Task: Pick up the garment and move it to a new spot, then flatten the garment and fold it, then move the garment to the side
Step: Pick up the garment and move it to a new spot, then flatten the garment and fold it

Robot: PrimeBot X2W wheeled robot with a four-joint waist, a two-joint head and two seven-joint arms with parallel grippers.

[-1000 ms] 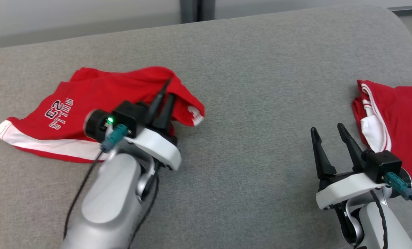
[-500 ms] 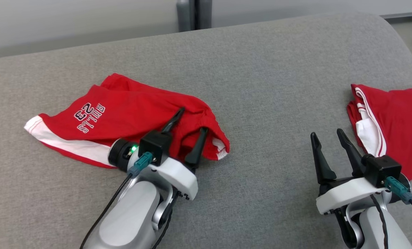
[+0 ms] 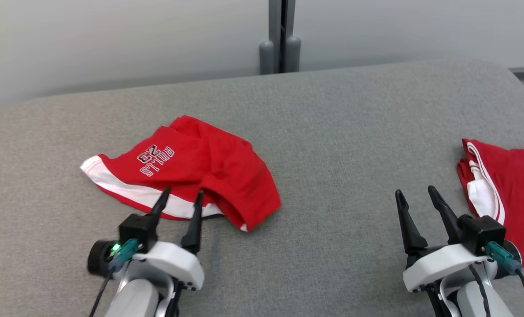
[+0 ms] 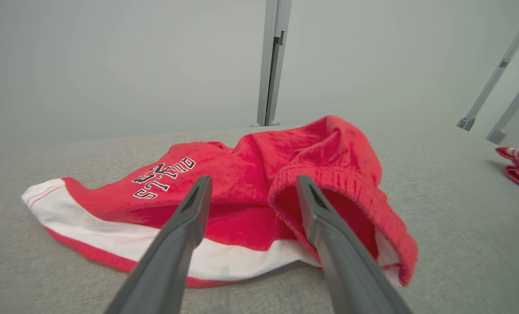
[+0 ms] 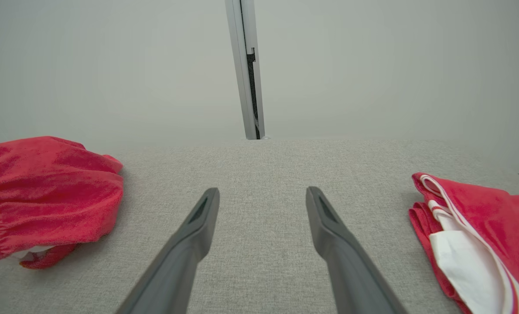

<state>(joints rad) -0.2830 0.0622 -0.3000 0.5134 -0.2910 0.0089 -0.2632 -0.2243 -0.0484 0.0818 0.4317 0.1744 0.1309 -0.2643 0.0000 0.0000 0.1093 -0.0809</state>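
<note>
Head view, garment: the red cloth shorts with a white hem band and printed lettering lie rumpled on the wide grey woven cushion, left of its middle.
Head view, my left gripper: my two dark fingers are spread apart with nothing between them, tips at the near edge of the shorts, over the white band. I cannot tell whether they touch the cloth.
Head view, my right gripper: fingers spread, empty, above bare cushion, well apart from the shorts.
Head view, other cloth: a second red garment with white trim lies at the cushion's right edge, just beside my right wrist.
Head view, background: a slim grey upright post stands behind the cushion against a pale wall.
Left wrist view: my fingers frame the shorts; the elastic waistband opening gapes behind the right-hand finger, lettering to the left.
Right wrist view: parted fingers over bare cushion, shorts far left, second garment far right.
</note>
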